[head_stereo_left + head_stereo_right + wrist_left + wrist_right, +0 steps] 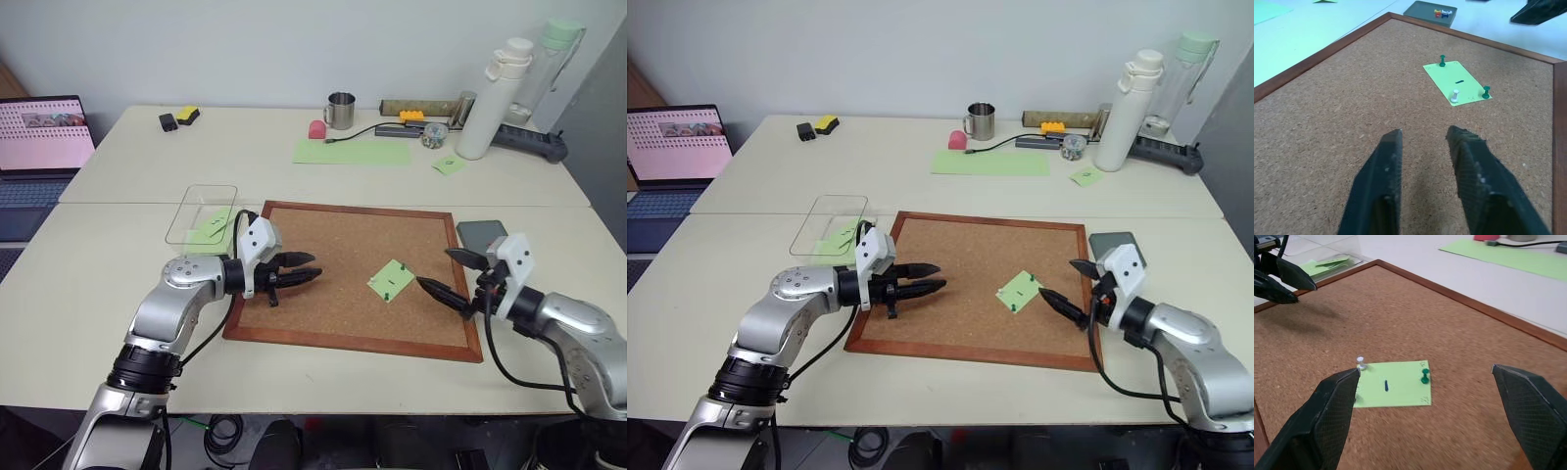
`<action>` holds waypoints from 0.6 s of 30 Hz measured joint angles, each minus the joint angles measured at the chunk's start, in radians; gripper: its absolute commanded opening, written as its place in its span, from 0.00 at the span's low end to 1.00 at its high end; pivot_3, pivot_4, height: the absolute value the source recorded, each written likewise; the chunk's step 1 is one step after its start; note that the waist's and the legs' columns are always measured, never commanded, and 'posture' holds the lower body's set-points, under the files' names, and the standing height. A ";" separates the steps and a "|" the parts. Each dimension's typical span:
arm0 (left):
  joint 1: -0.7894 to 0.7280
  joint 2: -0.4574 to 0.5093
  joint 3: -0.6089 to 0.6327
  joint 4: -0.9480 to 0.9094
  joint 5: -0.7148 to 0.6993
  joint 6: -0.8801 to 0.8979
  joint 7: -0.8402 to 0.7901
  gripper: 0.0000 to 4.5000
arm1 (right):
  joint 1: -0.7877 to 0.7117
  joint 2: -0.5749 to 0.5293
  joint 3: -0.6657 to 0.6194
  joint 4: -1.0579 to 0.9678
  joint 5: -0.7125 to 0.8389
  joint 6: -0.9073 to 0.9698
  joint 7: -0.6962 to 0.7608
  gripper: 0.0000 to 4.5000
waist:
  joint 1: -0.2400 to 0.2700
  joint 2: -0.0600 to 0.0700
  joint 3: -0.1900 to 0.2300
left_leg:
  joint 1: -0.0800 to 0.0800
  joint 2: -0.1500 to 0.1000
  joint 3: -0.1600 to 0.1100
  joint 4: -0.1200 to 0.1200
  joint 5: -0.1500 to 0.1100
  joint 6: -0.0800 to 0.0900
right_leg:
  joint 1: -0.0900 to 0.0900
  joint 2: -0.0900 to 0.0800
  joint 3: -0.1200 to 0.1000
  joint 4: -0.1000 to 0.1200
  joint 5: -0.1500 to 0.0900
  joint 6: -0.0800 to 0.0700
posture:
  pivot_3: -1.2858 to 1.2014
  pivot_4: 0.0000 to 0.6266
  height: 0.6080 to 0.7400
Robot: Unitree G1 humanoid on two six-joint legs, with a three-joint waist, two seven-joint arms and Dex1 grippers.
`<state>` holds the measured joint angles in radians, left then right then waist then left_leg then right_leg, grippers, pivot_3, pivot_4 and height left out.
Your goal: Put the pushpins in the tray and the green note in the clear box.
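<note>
Pin-pulling step in hand, by the look of it. Green note [390,280] lying flat on the corkboard [323,294], fastened by three pushpins [1455,95]: two green, one white. Right pincer [453,276] just beside the note's edge, released and spread wide, tips aimed toward it, nothing held. In the right wrist view, note straight ahead between the two fingers [1322,421], white pin near one fingertip, a green pin [1424,376] further across. Left pincer [296,271] well apart from the note, low over bare cork, fingers drawn near together with a narrow gap between, grasping nothing; note ahead of its tips in the left wrist view.

Tray [482,235] just behind the right pincer, off the board's edge, a few coloured pins [1442,13] already inside. Clear box [201,213] just behind the left pincer, beside the board's far-left corner, green paper already lying in it.

Judged progress: some pins delivered, three left in the note, note itself not yet freed. Next move likely for the right pincer: advance slightly, centre on one pin head, close across the head, pull straight out from the cork, then carry back to the tray. Care needed with so small a head; a skewed pull could tear or drag the paper. Note lift toward the box only once all three pins are out.
</note>
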<state>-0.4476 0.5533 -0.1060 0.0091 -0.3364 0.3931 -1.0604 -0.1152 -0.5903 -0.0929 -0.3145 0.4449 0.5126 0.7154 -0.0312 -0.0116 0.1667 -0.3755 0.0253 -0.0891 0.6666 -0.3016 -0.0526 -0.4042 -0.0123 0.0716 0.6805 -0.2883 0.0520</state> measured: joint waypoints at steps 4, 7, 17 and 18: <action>0.000 -0.015 -0.015 0.003 0.004 -0.011 0.001 0.01 | -0.026 0.025 0.044 0.069 -0.044 -0.048 0.000 1.00 | 0.001 0.000 0.000 | 0.000 0.000 0.000 0.000 0.000 0.000 | 0.000 0.000 0.000 0.000 0.000 0.000 | 0.52 0.24 1.00; 0.002 -0.037 -0.015 0.015 0.007 -0.023 0.011 0.01 | -0.040 0.041 0.054 0.112 -0.072 -0.075 -0.003 1.00 | 0.000 0.000 0.000 | 0.000 0.000 0.000 0.000 0.000 0.000 | 0.000 0.000 0.000 0.000 0.000 0.000 | 0.52 0.24 1.00; 0.062 -0.132 -0.067 0.163 0.116 -0.180 0.101 0.01 | -0.138 0.142 0.140 0.248 -0.142 -0.130 -0.027 1.00 | 0.003 0.001 -0.001 | 0.001 0.000 0.000 0.000 0.000 0.000 | 0.000 0.000 0.000 0.001 0.000 0.000 | 0.52 0.24 1.00; 0.062 -0.137 -0.069 0.169 0.124 -0.196 0.104 0.01 | -0.148 0.147 0.149 0.262 -0.149 -0.135 -0.027 1.00 | 0.004 0.002 -0.001 | 0.001 0.000 0.000 0.000 0.000 0.000 | 0.000 -0.001 0.000 0.000 0.000 0.000 | 0.52 0.24 1.00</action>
<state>-0.3857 0.4160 -0.1745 0.1783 -0.2129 0.1970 -0.9567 -0.2632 -0.4433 0.0557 -0.0526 0.2960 0.3773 0.6889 -0.0270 -0.0097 0.1653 -0.3747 0.0248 -0.0892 0.6668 -0.3014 -0.0527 -0.4040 -0.0130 0.0716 0.6810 -0.2882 0.0519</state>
